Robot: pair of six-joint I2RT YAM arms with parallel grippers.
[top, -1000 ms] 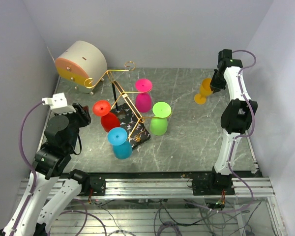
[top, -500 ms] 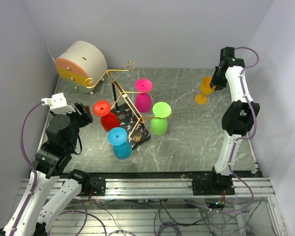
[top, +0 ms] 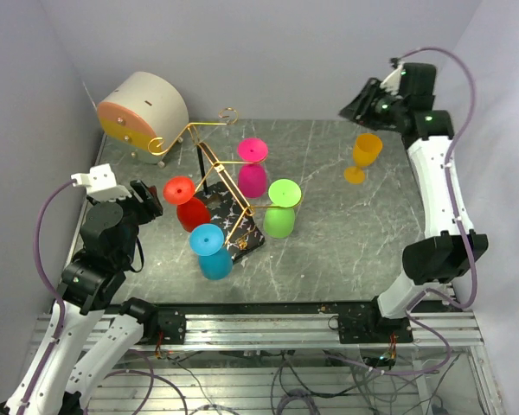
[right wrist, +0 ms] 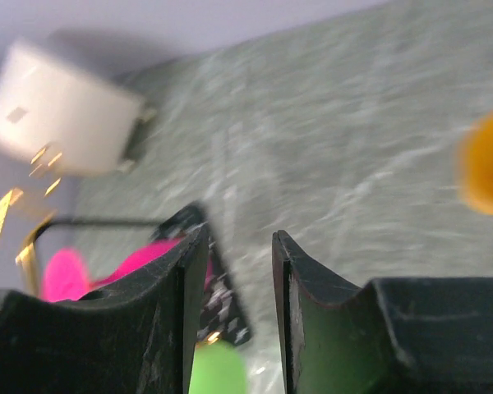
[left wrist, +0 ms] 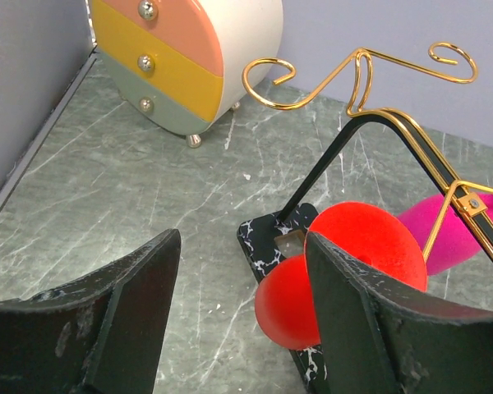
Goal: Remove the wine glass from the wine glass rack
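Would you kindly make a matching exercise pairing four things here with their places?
Things: 1 orange wine glass; 2 red wine glass; 3 round drawer unit; 4 blue wine glass.
Places: A far left corner of the table; B hanging at the near end of the rack; C standing on the table; D hanging on the rack's left side.
Pairs: 1-C, 2-D, 3-A, 4-B.

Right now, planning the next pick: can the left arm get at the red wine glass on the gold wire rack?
Probably yes: the open left pincer faces the red wine glass, nothing standing between them.
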